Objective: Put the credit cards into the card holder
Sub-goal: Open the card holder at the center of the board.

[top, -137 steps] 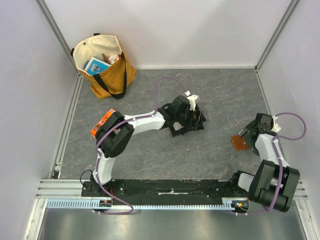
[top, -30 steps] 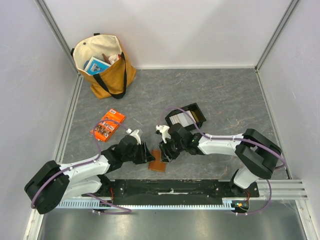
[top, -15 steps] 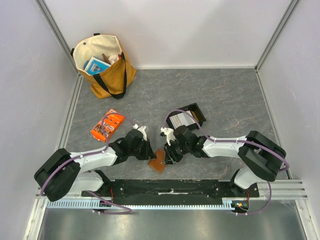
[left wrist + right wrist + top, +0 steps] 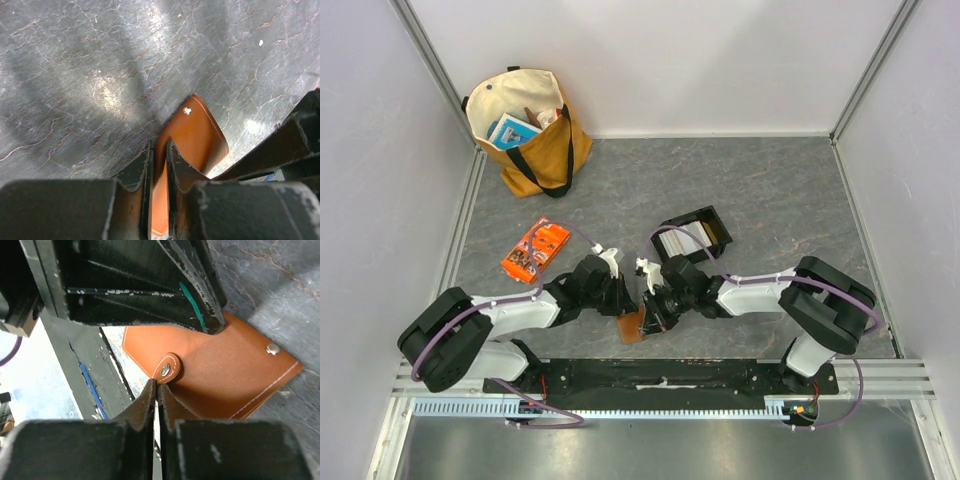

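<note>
The brown card holder (image 4: pixel 632 325) is near the table's front edge, between my two grippers. In the left wrist view one edge of the card holder (image 4: pixel 197 135) runs between the narrowly set jaws, so my left gripper (image 4: pixel 159 157) is shut on it. My left gripper (image 4: pixel 622 300) reaches in from the left. My right gripper (image 4: pixel 157 386) is shut, pinching the end of the clasp tab (image 4: pixel 168 367) of the card holder (image 4: pixel 225 375). My right gripper (image 4: pixel 653 310) comes in from the right. The pale credit cards (image 4: pixel 680 240) lie in a black tray behind the grippers.
The black tray (image 4: pixel 716 222) stands just behind my right arm. An orange printed packet (image 4: pixel 535 250) lies to the left. A yellow tote bag (image 4: pixel 525 130) with items in it sits at the back left corner. Grey walls enclose the table.
Both grippers have closed, the left on the card holder's edge and the right on its clasp tab. The arms have drawn closer together around the holder.
</note>
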Controlling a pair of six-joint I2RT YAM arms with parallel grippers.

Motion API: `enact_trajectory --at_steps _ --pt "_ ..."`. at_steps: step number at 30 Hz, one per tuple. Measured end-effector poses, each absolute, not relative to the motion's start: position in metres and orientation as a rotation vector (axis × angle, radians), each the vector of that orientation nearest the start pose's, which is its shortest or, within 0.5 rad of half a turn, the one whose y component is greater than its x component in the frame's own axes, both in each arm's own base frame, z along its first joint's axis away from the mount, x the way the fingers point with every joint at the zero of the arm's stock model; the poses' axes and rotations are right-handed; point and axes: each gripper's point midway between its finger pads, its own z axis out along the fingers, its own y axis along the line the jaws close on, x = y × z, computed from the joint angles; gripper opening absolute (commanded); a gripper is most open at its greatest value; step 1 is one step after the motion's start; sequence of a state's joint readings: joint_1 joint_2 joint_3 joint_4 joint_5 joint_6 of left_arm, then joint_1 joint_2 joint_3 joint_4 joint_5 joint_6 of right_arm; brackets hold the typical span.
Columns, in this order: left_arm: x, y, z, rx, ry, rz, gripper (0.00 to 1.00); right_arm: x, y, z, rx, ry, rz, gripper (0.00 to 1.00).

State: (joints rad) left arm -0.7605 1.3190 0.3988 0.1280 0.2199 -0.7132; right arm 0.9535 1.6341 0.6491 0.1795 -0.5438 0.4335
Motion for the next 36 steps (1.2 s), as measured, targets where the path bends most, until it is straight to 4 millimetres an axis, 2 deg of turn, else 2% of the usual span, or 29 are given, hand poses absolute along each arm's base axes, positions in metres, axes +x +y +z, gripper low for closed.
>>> enact_trajectory --at_steps 4,7,13,17,20,23,26,29,36 --pt "0.171 -0.251 0.018 0.162 2.533 -0.927 0.02 0.108 0.352 0.024 -0.975 2.407 1.203 0.00" --pt "0.172 -0.252 0.018 0.130 2.532 -0.935 0.02 0.097 0.360 0.023 -1.031 2.326 1.199 0.00" --pt "0.173 -0.256 0.017 0.063 2.542 -0.959 0.02 0.089 0.352 0.022 -1.094 2.177 1.166 0.00" --pt "0.175 -0.257 0.017 0.025 2.543 -0.961 0.02 0.088 0.343 0.022 -1.148 2.162 1.115 0.14" --pt "0.176 -0.256 0.017 0.003 2.543 -0.951 0.02 0.085 0.338 0.020 -1.178 2.193 1.091 0.19" --pt "0.176 -0.255 0.017 -0.012 2.546 -0.946 0.02 0.084 0.336 0.019 -1.184 2.211 1.089 0.31" --pt "0.176 -0.254 0.017 -0.022 2.548 -0.939 0.02 0.081 0.338 0.020 -1.184 2.228 1.105 0.37" --pt "0.176 -0.252 0.018 -0.029 2.549 -0.930 0.02 0.079 0.339 0.021 -1.181 2.245 1.124 0.43" --pt "0.176 -0.237 0.017 -0.089 2.551 -0.903 0.02 0.074 0.340 0.024 -1.183 2.329 1.113 0.45"
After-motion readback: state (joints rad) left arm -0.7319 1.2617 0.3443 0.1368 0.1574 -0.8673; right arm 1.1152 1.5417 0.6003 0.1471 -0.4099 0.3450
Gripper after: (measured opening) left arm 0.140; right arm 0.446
